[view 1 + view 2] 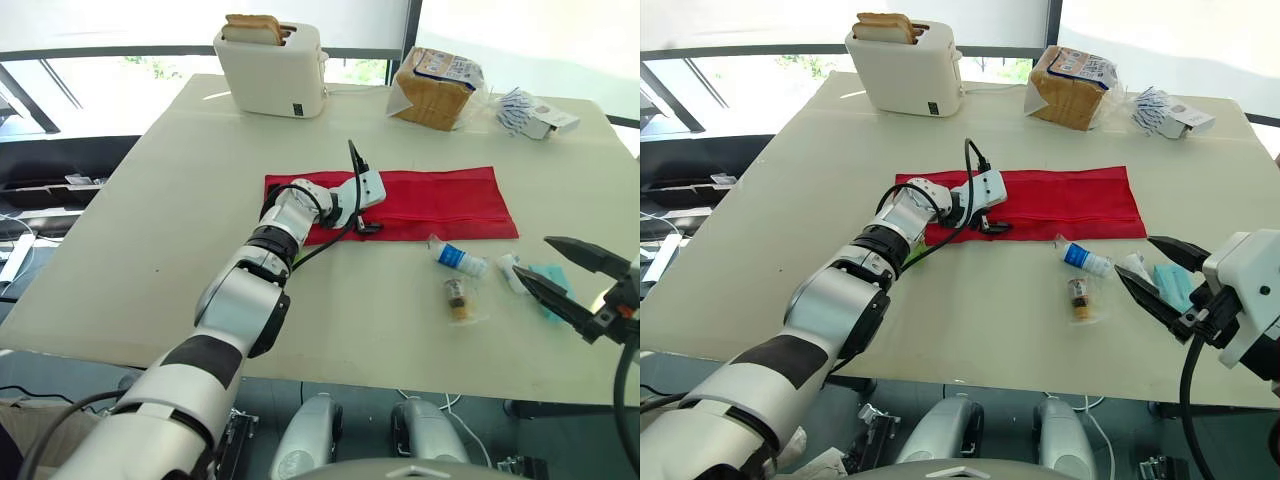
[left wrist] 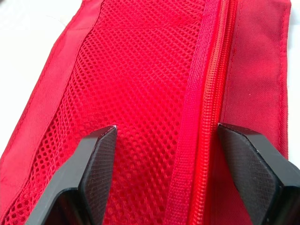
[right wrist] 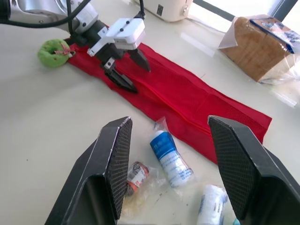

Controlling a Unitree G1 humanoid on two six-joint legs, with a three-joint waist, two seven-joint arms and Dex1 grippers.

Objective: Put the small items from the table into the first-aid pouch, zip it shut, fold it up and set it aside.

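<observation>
The red first-aid pouch [image 1: 440, 205] lies unfolded flat across the middle of the tabletop [image 1: 150, 240], its long side running left to right. The left wrist view shows a mesh pocket panel and a zip [image 2: 206, 108] running lengthwise beside it; whether the zip is open I cannot tell. The small items lie on the bare tabletop just in front of the pouch's right half. A blue-labelled bottle [image 1: 458, 258] and a small brown vial [image 1: 460, 298] each sit in clear plastic wrap, with a white roll [image 1: 510, 272] and a teal packet [image 1: 553, 283] to their right. A green rounded thing [image 3: 55, 51] touches the pouch's left end. At the far edge a white toaster [image 1: 272, 70] holds bread slices [image 1: 252, 27] upright in its slots, a clear bag [image 1: 435, 88] holds a sliced loaf, and a small open box [image 1: 535, 112] lies to its right.

The left arm reaches forward across the tabletop, and the left hand [image 2: 166, 130] is low over the pouch's left part, its fingers spread wide apart with the mesh and zip between them. The right hand [image 1: 531, 256] hangs near the right front edge, pointing towards the loose items. Its fingers are also wide apart and hold nothing, well above the white roll and teal packet
</observation>
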